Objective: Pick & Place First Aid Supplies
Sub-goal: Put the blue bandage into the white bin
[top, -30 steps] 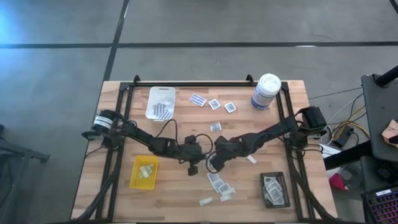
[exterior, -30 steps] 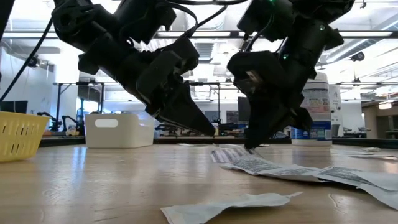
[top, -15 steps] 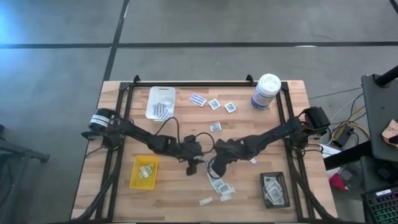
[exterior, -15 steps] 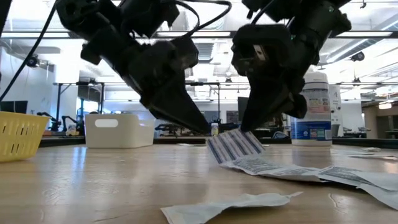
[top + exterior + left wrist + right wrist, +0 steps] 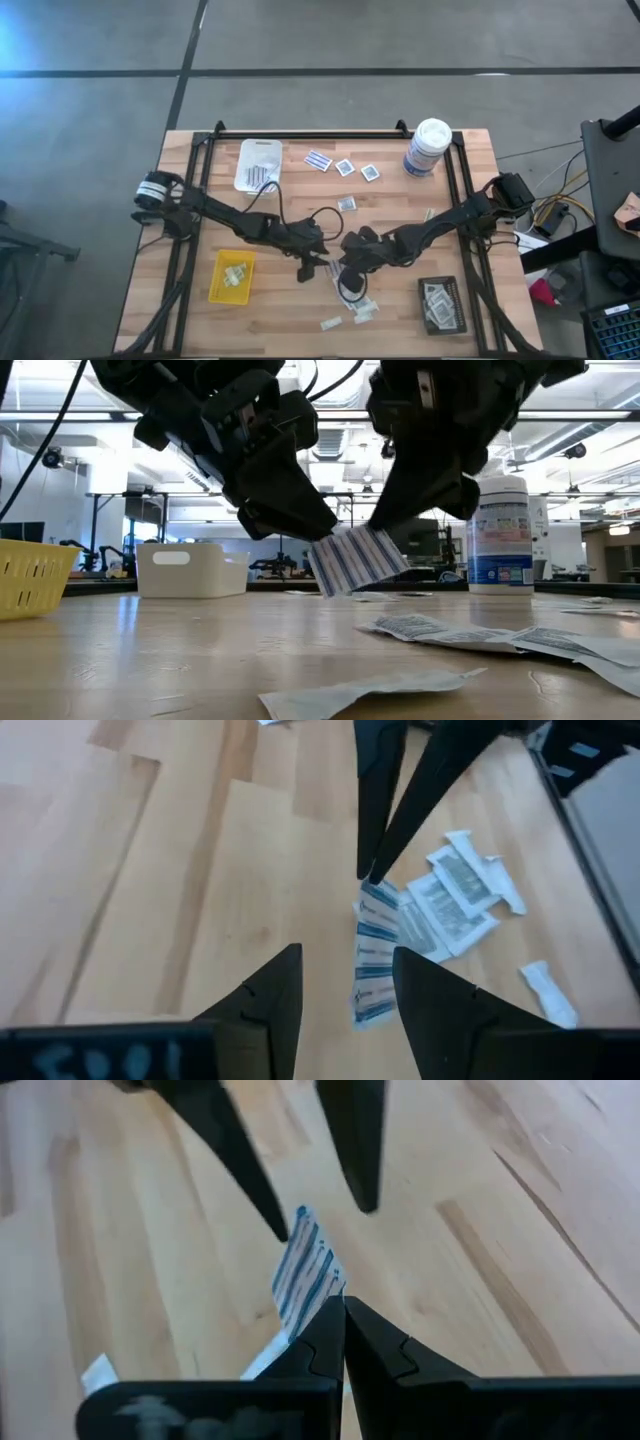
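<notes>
A blue-and-white striped packet (image 5: pixel 355 558), one of the first aid supplies, hangs in the air over the table's middle. My right gripper (image 5: pixel 343 1302) is shut on it. My left gripper (image 5: pixel 346 950) stands open just to the left of it, and the packet shows between and beyond its two fingers. In the high view the left gripper (image 5: pixel 316 264) and the right gripper (image 5: pixel 343 266) nearly meet. More white packets (image 5: pixel 470 632) lie flat on the wood right below. My right gripper pinches one short end of the striped packet (image 5: pixel 316 1294) between its two fingertips. The fingers slant down from the table's right side. The packet sticks out past the fingertips, tilted, and its free end (image 5: pixel 372 1005) is clear of the table.
A white tray (image 5: pixel 258 165) holding striped strips stands far left, a yellow tray (image 5: pixel 231 276) near left and a black tray (image 5: pixel 441 304) near right. A tall white canister (image 5: pixel 428 147) stands at the far right. Loose packets (image 5: pixel 345 167) lie at the far middle.
Both grippers have risen from the table. The striped packet lay flat on the wood, then tipped up at one end, and is now lifted clear in my right gripper, which has also moved toward the table's near edge.
</notes>
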Controlling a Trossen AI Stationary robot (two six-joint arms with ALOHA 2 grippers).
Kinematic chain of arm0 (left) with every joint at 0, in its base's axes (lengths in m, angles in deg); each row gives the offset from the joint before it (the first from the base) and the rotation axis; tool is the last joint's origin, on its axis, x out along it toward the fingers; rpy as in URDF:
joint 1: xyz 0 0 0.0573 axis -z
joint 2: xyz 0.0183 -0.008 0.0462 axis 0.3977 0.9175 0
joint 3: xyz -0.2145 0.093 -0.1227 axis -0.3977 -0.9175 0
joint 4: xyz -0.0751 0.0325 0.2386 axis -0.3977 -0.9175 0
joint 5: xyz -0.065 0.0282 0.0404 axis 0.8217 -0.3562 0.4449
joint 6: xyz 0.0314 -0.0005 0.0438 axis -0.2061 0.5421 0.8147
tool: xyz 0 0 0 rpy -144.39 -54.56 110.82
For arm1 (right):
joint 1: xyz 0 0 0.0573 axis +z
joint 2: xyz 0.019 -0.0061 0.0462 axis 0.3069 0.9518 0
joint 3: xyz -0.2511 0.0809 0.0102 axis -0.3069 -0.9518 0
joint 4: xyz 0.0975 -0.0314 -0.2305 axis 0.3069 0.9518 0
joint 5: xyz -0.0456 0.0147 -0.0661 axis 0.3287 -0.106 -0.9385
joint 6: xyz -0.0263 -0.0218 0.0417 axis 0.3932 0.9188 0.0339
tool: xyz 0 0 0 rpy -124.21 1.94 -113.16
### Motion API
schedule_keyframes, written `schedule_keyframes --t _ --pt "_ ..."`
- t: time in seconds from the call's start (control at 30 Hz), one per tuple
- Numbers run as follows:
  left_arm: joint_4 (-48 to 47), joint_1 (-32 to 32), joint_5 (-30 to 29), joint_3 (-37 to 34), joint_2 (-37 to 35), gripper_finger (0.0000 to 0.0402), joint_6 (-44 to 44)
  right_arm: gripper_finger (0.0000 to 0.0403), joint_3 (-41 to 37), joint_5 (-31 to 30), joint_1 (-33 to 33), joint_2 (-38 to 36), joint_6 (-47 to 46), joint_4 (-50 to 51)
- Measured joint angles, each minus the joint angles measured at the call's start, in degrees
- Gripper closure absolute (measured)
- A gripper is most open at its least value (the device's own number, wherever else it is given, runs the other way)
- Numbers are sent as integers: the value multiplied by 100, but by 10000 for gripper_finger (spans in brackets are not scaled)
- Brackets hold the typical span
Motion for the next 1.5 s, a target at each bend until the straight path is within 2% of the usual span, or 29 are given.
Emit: schedule_keyframes --t 0.37,0.5,0.6,0.9,1.27,1.5 --pt "86 0 995 -9 0 252 19 395 192 -132 20 24 240 12" --pt "126 2 995 -11 0 256 46 395 182 -132 20 26 235 11" --pt "130 0 991 -25 0 275 93 395 191 -132 20 26 256 9" --pt "127 -74 904 -63 0 392 100 394 224 -131 18 26 407 -70" --pt "127 -74 904 -63 0 401 100 391 224 -100 13 26 385 -60" --pt "27 -79 910 -63 0 401 102 339 224 -104 13 26 453 15"
